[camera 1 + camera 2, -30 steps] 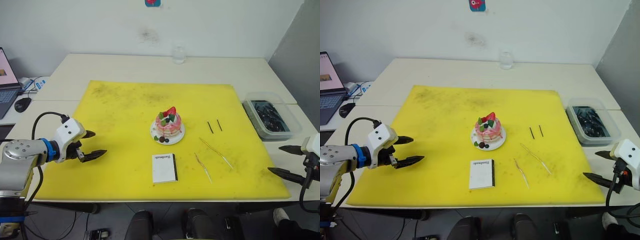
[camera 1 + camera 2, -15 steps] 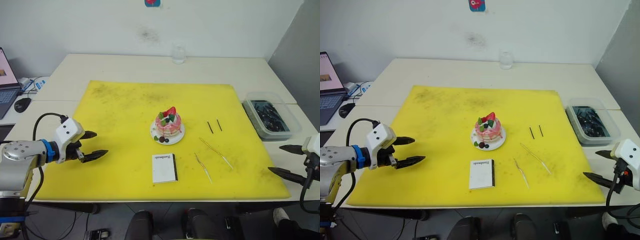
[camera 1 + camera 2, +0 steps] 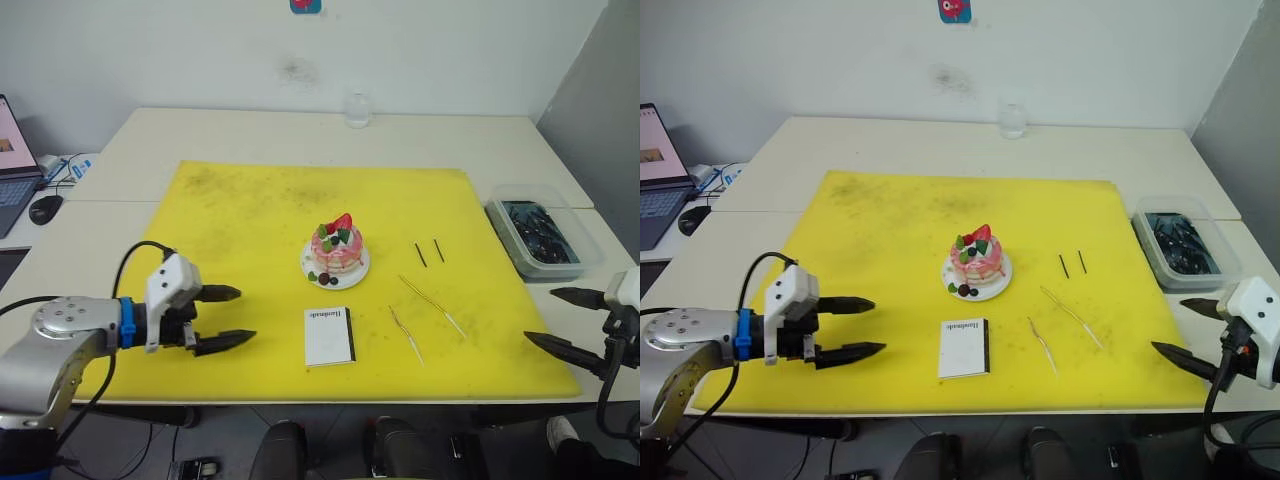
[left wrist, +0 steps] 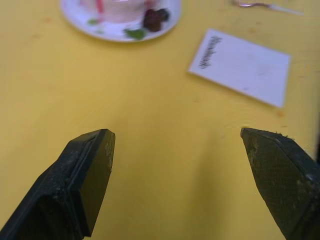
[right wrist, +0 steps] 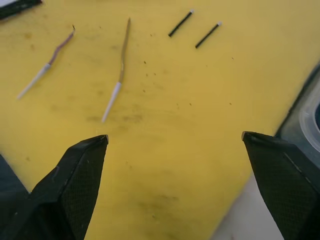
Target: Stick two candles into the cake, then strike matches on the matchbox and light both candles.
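Nothing done yet, judging from the layout. Cake [image 3: 337, 250] bare of candles [image 3: 431, 304]; both lying flat on the yellow mat [image 3: 250, 210], ahead of the right gripper [image 3: 568, 322], with the matches [image 3: 429, 251] beyond them. Matchbox [image 3: 329, 335] flat, just past the left gripper [image 3: 222, 318], cake farther on. Both grippers spread wide, holding nothing. All sticking, striking and lighting left. Open mat between each gripper and its targets; plastic bin [image 3: 541, 236] close to the mat's edge on the right gripper's outer side.
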`<state>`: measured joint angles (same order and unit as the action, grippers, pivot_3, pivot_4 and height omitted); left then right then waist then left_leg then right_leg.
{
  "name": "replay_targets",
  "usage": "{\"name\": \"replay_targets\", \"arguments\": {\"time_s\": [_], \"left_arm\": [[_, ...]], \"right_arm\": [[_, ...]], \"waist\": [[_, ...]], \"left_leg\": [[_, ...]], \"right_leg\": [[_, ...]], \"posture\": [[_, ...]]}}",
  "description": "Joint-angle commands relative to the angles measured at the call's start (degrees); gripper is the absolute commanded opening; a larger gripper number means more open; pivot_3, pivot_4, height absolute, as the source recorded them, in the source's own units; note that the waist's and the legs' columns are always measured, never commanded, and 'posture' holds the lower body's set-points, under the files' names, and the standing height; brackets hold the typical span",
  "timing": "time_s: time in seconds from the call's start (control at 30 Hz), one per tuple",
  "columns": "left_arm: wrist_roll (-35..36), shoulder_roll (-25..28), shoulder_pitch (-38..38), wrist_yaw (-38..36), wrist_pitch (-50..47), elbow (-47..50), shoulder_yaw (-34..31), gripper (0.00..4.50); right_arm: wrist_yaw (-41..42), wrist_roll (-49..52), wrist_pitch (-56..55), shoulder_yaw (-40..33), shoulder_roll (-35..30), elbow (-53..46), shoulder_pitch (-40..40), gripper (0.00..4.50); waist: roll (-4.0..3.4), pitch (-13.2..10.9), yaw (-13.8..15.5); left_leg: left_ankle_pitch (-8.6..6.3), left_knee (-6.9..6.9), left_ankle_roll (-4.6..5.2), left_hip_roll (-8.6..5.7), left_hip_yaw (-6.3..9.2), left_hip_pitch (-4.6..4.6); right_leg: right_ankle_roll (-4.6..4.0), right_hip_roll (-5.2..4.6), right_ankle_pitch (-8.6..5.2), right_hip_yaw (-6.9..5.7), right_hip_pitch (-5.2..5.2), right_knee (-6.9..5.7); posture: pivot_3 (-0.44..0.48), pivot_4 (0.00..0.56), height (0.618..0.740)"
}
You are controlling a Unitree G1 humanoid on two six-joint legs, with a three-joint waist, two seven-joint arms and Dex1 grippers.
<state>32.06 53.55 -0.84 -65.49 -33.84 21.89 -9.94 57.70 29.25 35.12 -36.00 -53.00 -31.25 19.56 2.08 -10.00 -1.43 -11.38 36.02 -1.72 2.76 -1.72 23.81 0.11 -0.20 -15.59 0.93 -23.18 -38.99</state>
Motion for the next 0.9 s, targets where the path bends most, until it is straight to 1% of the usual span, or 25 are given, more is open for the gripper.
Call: {"name": "replay_targets", "arguments": {"time_s": [0.03,0.17,0.23,0.3,0.43,0.53,0.7,0.9], "left_arm": [[4.28,-1.56,-1.05,1.62,-2.64,6.16,1.26,4.48],[6.95,-5.80,-3.47,4.38,-3.61,10.45,4.74,4.48],[7.38,-6.88,-3.94,5.12,-3.87,11.29,5.80,4.48],[6.99,-8.78,-4.49,5.79,-2.88,11.92,8.09,4.48],[5.41,-10.80,-4.94,6.19,-0.53,12.42,11.07,4.48],[4.13,-11.54,-4.79,6.11,1.45,12.48,12.64,4.48],[2.78,-11.90,-4.16,6.24,3.82,12.89,14.42,4.48],[3.56,-13.18,-5.77,7.34,3.55,13.39,15.52,4.48]], "right_arm": [[-3.70,1.90,3.02,-0.91,1.60,-6.18,0.75,4.50],[-7.98,1.86,5.30,1.80,4.39,-11.03,2.24,4.50],[-9.20,2.38,6.50,2.47,5.06,-12.50,2.51,4.50],[-11.53,1.90,7.46,4.57,5.93,-13.97,2.05,4.50],[-14.75,0.34,9.26,8.33,6.06,-15.74,2.12,4.50],[-17.31,-0.95,10.42,11.24,5.99,-16.65,1.86,4.50],[-22.36,-1.79,13.00,15.62,7.36,-17.17,-1.56,4.50],[-27.47,-4.75,14.89,22.36,7.93,-14.95,-6.50,4.50]], "waist": [[0.00,0.00,0.02],[0.02,0.01,0.09],[0.01,0.01,0.09],[0.02,0.03,0.00],[0.03,0.04,0.00],[0.04,0.04,0.01],[0.04,0.04,-0.01],[0.04,0.05,0.00]], "left_leg": [[0.00,0.01,0.00,0.00,0.03,0.00],[0.00,0.04,0.00,-0.03,0.06,-0.01],[0.00,0.06,0.00,-0.05,0.03,0.00],[0.00,0.07,0.00,-0.05,0.01,0.00],[0.00,0.06,0.00,-0.05,0.05,-0.01],[0.00,0.06,0.00,-0.06,0.05,0.00],[0.00,0.07,0.00,-0.06,0.04,-0.01],[0.00,0.06,0.00,-0.07,0.05,0.01]], "right_leg": [[0.01,0.00,0.00,-0.02,0.02,0.00],[0.02,0.01,0.01,-0.03,0.04,0.00],[0.03,0.01,0.02,0.01,0.04,0.00],[0.05,0.04,0.03,0.04,0.04,0.00],[0.04,0.09,0.02,0.00,0.04,0.00],[0.04,0.11,0.02,0.00,0.04,0.00],[0.03,0.11,0.02,0.02,0.03,0.00],[0.03,0.13,0.02,0.02,0.02,0.01]], "posture": [[0.000,0.150,0.740],[0.000,0.150,0.740],[0.000,0.150,0.740],[0.000,0.150,0.740],[0.000,0.150,0.740],[0.000,0.150,0.740],[0.000,0.150,0.740],[0.000,0.150,0.740]]}}
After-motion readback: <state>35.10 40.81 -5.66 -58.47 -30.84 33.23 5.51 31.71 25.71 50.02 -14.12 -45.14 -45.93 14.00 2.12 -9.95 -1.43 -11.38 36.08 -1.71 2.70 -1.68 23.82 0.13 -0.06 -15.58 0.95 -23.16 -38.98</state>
